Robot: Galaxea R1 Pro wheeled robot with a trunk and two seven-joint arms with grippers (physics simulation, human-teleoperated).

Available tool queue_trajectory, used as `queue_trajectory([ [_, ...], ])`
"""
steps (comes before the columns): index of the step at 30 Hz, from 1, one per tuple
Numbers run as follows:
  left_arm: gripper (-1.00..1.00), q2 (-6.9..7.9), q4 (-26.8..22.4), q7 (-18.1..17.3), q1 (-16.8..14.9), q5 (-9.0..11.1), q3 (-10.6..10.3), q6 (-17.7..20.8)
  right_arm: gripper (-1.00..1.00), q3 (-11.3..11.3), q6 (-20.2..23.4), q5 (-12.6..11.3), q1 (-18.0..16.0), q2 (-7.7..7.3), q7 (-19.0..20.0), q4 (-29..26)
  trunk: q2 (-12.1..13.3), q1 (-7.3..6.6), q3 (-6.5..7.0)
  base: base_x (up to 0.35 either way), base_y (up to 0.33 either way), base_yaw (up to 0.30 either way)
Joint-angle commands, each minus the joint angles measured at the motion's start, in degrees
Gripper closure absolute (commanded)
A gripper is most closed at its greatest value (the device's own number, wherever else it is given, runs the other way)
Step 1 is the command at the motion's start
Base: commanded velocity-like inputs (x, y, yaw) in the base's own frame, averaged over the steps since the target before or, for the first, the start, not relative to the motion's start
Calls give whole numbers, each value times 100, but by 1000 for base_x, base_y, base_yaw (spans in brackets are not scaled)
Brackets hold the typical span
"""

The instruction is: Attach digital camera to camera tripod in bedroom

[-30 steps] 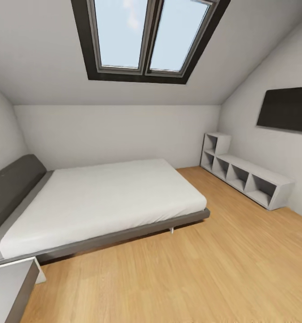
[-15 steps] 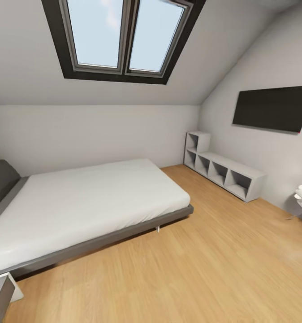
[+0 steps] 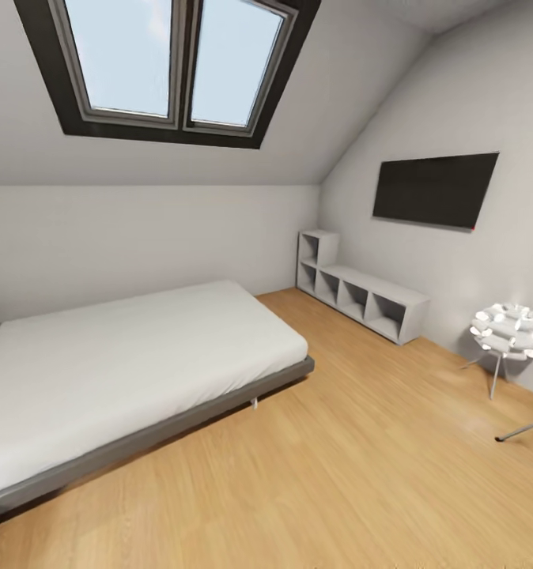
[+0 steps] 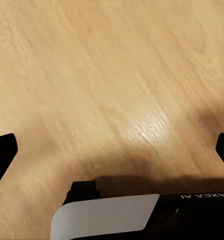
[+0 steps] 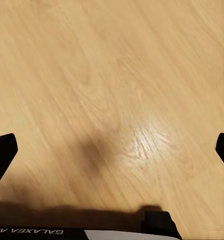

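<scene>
Both grippers hang wide open and empty over bare wood floor, left gripper and right gripper alike. At the right edge of the head view, beside the white lamp, a thin silver leg, possibly the camera tripod's, pokes in. The digital camera isn't spotted yet, so the risk is rolling on and clipping that leg.

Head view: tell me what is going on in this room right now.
Nothing is being handled. The robot looks across a bedroom with a grey-framed bed with a white mattress, a dark-framed skylight, a black wall TV and a low white cubby shelf. A white bulbous floor lamp stands at the right, and a silver, black-footed leg pokes in beside it, perhaps the tripod. Both wrist views show open fingers over bare light wood floor.
</scene>
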Motion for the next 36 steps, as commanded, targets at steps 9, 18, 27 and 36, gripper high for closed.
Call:
queue_trajectory([
  [9, -100, -1, 8, -1, 1, -8, -6, -13, -100, -3, -18, -3, -4, 1, -1, 12, -3, 0, -5, -29, -14, -253],
  [18, -100, 0, 13, -1, 1, -8, -11, -16, -100, 4, -18, 4, -4, 1, -2, 13, -3, 0, -5, -221, -154, -253],
  [27, -100, 1, 14, -1, 1, -8, -10, -13, -100, 6, -21, 6, -4, 1, -2, 14, -3, 0, -5, -240, -182, -253],
  [36, -100, 9, 14, -1, 1, -8, -6, -14, -100, 6, -26, 6, -4, 3, -5, 13, -3, 0, -5, -53, -58, -253],
])
